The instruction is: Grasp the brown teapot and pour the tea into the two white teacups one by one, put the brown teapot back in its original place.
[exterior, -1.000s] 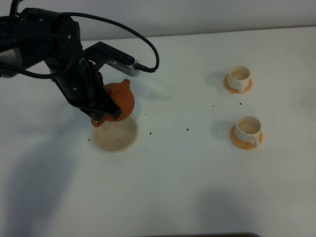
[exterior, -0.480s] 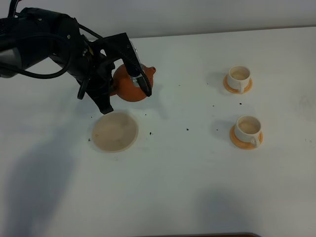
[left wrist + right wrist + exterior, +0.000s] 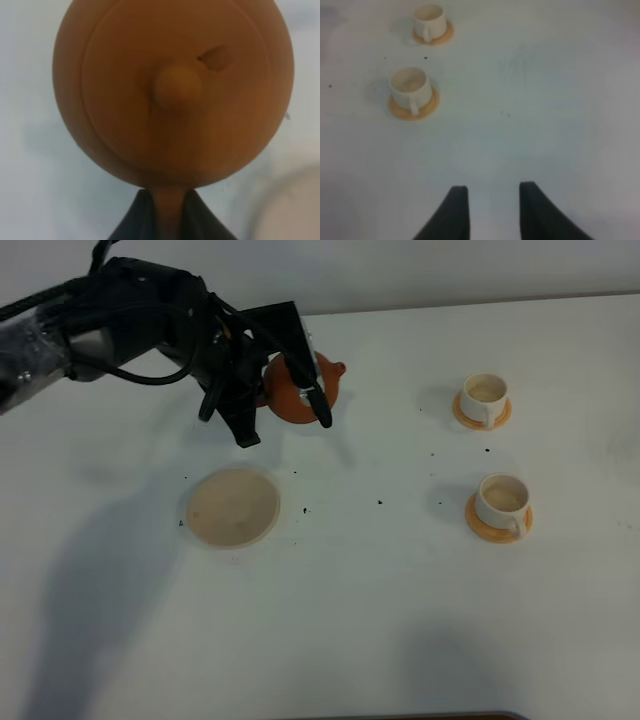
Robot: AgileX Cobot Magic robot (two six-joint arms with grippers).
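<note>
The left gripper [image 3: 169,225] pinches tight on the pot [image 3: 300,390] by its thin handle [image 3: 169,200]. The pot could slip or tip and spill tea before the cups [image 3: 484,397]. The right gripper [image 3: 490,210] is open, holding nothing.

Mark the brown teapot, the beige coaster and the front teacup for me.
brown teapot [image 3: 175,90], left wrist view, on the lid knob.
beige coaster [image 3: 232,507], exterior high view, on its bare centre.
front teacup [image 3: 500,496], exterior high view, inside the cup.

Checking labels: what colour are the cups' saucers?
The saucers are orange; right wrist view shows it best.
</note>
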